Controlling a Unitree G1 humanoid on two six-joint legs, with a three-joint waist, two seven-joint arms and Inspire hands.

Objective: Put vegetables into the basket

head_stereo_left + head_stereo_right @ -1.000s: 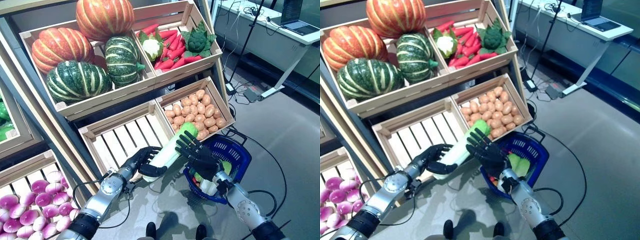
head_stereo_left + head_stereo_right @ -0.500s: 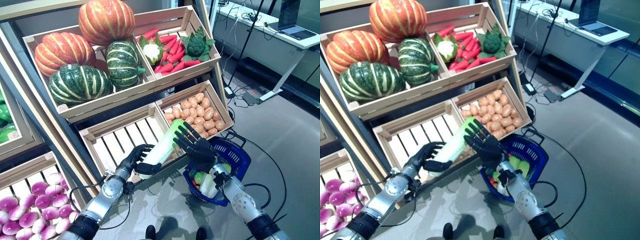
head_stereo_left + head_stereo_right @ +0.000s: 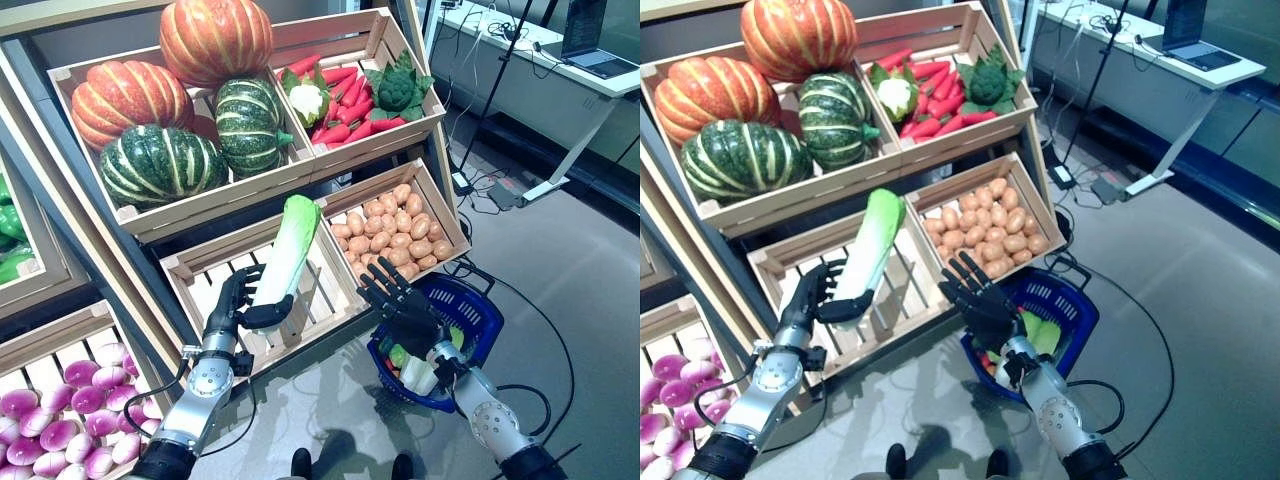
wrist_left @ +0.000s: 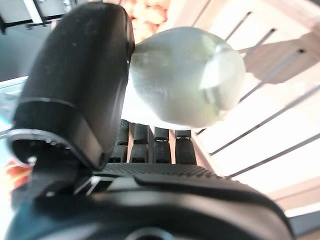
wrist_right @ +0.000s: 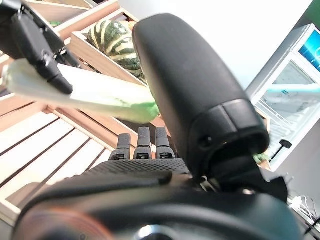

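A: Cabbage? 
B: Long cabbage [image 3: 284, 250], pale white stalk, green leafy tip, upright at frame centre over the slatted crate [image 3: 215, 290], left robot hand [image 3: 236, 300] clasping its base.

A: Right robot hand [image 3: 400, 308]? 
B: Fingers spread, empty, above the blue basket [image 3: 478, 306].

A second ago both my hands met on the cabbage [image 3: 283, 247] just at the basket's [image 3: 478, 306] 9 o'clock rim. Now my left hand [image 3: 243, 300] alone grips it, thumb and fingers [image 4: 155, 145] wrapped around its white base, and has carried it off toward 10 o'clock, over the empty crate [image 3: 255, 283]. The cabbage has swung from a low slant to nearly upright, green tip at 12 o'clock. My right hand [image 3: 402, 309] has stayed above the basket, fingers [image 3: 378, 286] spread, well apart from the cabbage.
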